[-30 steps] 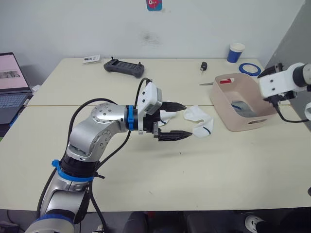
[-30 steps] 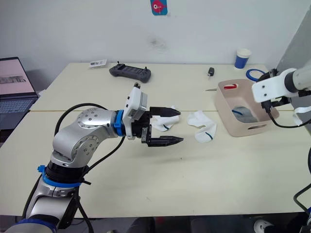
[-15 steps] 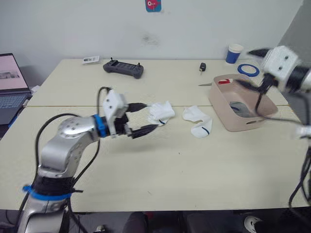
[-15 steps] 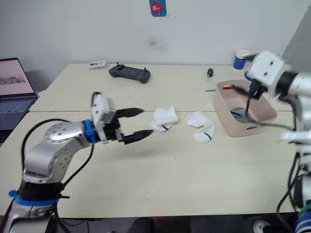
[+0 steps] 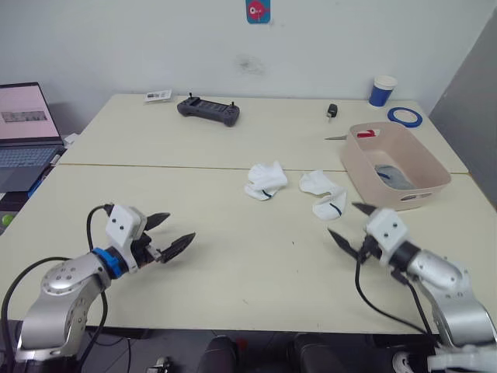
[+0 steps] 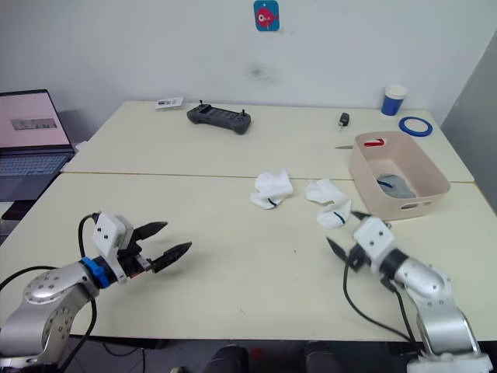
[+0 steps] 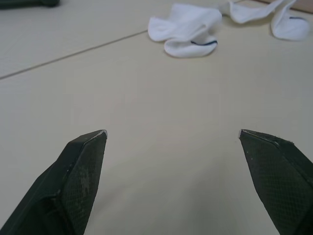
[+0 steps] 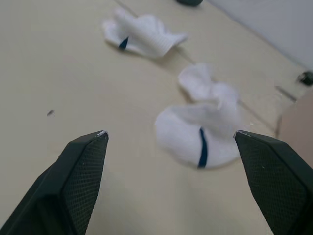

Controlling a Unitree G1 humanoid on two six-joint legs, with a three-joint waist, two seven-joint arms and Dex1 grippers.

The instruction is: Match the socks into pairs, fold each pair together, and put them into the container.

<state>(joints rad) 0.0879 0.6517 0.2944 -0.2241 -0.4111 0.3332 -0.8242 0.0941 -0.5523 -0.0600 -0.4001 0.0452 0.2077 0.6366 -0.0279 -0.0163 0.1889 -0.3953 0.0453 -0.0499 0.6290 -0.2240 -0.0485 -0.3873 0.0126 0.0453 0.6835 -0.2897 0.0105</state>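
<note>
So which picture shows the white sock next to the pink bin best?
The right wrist view: the sock looms close, its dark-blue mark plain. Both eye views show it small beside the container. The left wrist view catches it at the far edge.

Two socks (image 5: 265, 181) (image 5: 326, 193) mid-table, container (image 5: 428, 159) right, holding perhaps one sock

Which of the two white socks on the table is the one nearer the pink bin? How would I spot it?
Start at the pale pink bin on the table's right side. Just left of it lies a white sock, sprawled open with a dark-blue mark on its near end. The other white sock lies bunched up, farther left.
</note>
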